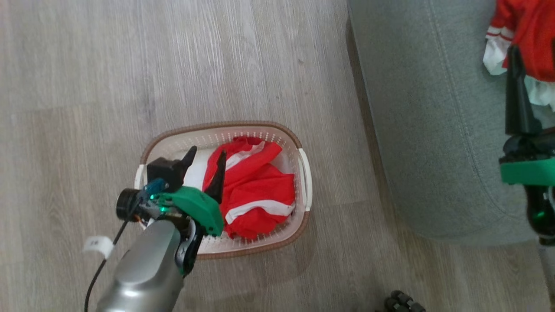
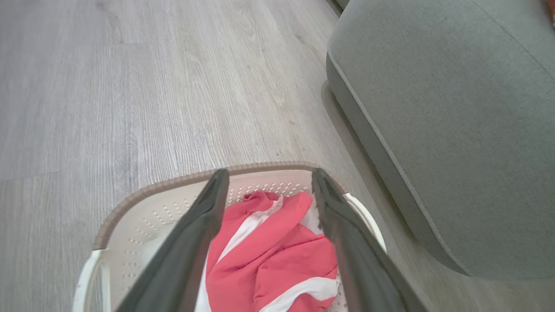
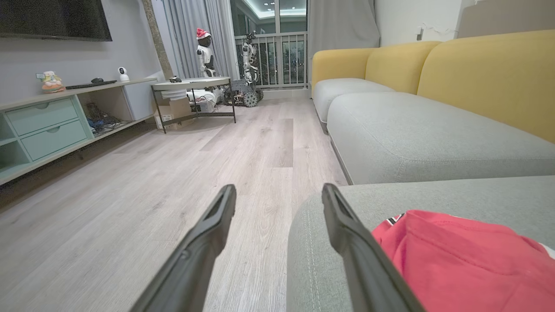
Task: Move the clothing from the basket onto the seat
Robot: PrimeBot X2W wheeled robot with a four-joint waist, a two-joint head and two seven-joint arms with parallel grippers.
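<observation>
We list left claw [image 1: 208,151], apart, above a red garment [image 1: 256,195] in the basket [image 1: 217,126]; right claw [image 3: 278,188], apart, beside another garment [image 1: 533,34] on the seat [image 1: 433,130].

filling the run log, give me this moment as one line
left gripper: open, above basket | red garment: in basket | right gripper: open, empty | second garment: on seat

Pale wood-plank floor [image 3: 173,173] runs to a glazed door [image 3: 277,52] flanked by grey curtains [image 3: 186,30]; it is dark outside, with a lit ceiling strip [image 3: 264,6] above; the grey wall [image 3: 108,52] at left carries a dark TV [image 3: 52,19] over a mint sideboard [image 3: 43,121] with drawers; a low table [image 3: 190,84] stands near; yellow backrests [image 3: 477,69] at right.
</observation>
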